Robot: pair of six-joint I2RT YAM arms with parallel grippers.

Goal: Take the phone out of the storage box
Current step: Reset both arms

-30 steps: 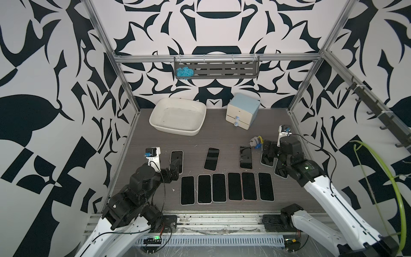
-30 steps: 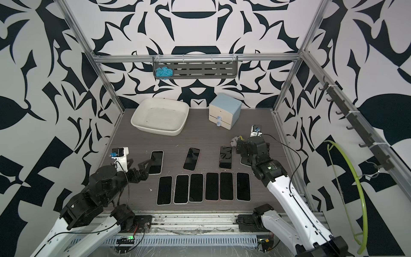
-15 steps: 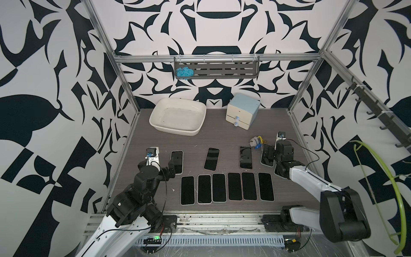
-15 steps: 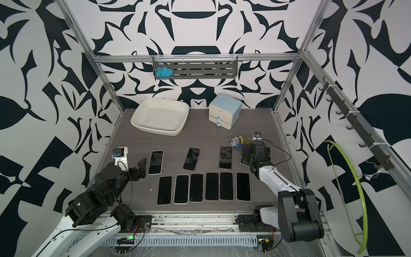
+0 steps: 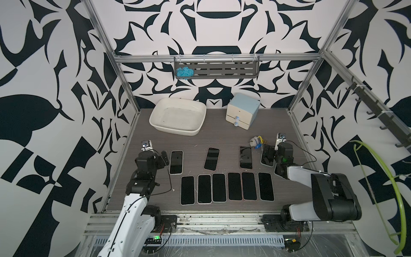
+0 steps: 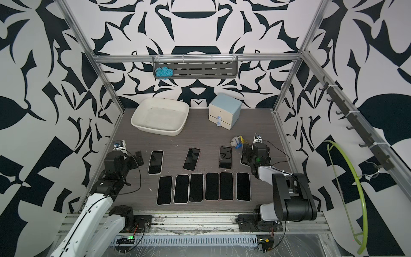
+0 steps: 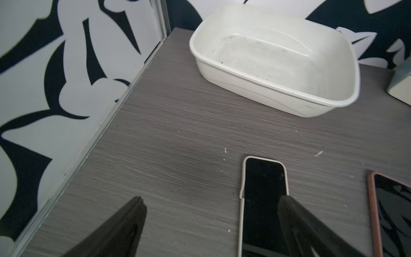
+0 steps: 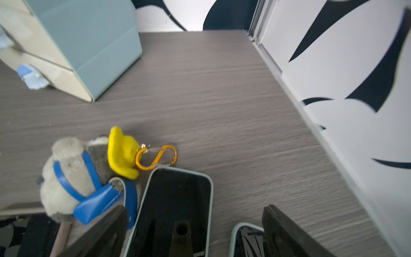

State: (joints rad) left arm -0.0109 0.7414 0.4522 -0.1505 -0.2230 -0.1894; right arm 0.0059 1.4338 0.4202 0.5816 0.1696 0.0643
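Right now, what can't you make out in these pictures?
- Phone under right gripper: arm covers part in both top views; right wrist view's edge crops it.
- Neighbouring phone: mostly cropped, right wrist view.
- Cabinet drawers: shut, contents hidden.
- Plush keychain: too small in top views.

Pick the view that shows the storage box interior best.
Left wrist: the storage box sits large and close, floor bare, nothing inside. In both top views the storage box is whole but small, at the back. Right wrist misses it.
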